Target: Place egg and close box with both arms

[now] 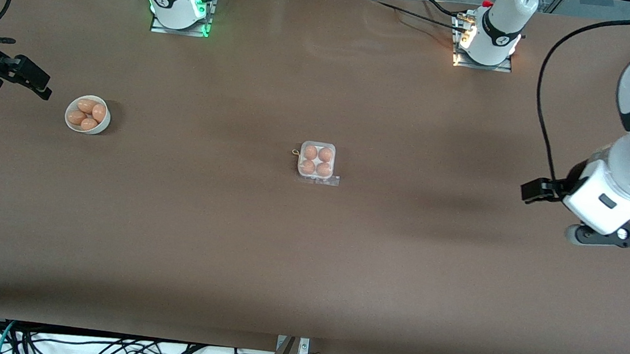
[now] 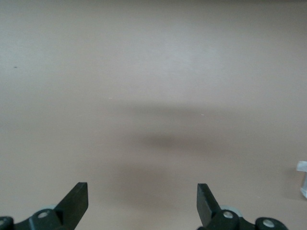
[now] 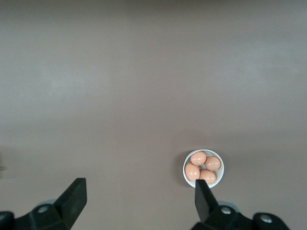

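**Brown table, both grippers up and empty, box full and shut at centre**

Surface: one wide brown table [image 1: 307,257], matte, running edge to edge. Robot bases are bolted along the edge farthest from the front camera; cables hang off the nearest edge.

Left gripper [image 2: 142,203]: fingers spread wide, nothing between them, hanging over bare table toward the left arm's end. In the front view it sits under the white wrist [image 1: 613,234]. A sliver of clear plastic shows at the edge of the left wrist view; too little to say more.

Right gripper [image 3: 139,201]: jaws wide apart, holding nothing. It hangs over the right arm's end of the table, just beside the bowl [image 3: 203,168]; in the front view its black fingers [image 1: 27,77] sit off the bowl's rim, not touching it.

Containers:
- box [image 1: 317,161]: mid-table, well apart from both grippers. All four cells hold a brown egg [image 1: 310,152]. Clear lid looks folded down over them; its flap lies flat on the table at the edge nearest the front camera.
- bowl: small, round, white, four brown eggs piled inside, standing upright.

Room to move: box and bowl are well apart, open brown surface between them and on every side of the box. Wide bare strip along the nearest edge.
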`<state>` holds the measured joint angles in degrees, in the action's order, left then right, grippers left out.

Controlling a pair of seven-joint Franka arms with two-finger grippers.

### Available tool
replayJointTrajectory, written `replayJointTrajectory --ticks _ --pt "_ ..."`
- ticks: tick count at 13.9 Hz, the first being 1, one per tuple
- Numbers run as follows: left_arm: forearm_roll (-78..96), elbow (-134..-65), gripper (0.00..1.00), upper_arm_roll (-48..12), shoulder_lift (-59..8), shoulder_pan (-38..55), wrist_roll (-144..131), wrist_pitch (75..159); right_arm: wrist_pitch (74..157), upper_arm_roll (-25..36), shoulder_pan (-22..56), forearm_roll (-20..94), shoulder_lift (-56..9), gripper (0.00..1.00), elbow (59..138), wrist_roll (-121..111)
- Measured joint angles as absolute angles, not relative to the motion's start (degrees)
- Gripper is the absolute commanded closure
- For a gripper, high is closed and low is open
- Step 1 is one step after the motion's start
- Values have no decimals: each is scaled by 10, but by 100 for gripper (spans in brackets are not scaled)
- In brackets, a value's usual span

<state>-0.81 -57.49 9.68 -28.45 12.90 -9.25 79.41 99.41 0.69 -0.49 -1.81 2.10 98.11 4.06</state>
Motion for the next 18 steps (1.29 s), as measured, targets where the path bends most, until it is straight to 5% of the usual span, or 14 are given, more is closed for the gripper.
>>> replayJointTrajectory --ticks 3,11,18 --pt "-8 -581 0 97 -270 75 -27 801 994 7 -5 -18 21 0 981 41" --pt "-8 -829 0 67 -102 50 14 929 994 7 -5 -18 21 0 981 40" --pt "-8 -917 0 18 -41 30 -9 954 994 7 -5 -18 21 0 981 40"
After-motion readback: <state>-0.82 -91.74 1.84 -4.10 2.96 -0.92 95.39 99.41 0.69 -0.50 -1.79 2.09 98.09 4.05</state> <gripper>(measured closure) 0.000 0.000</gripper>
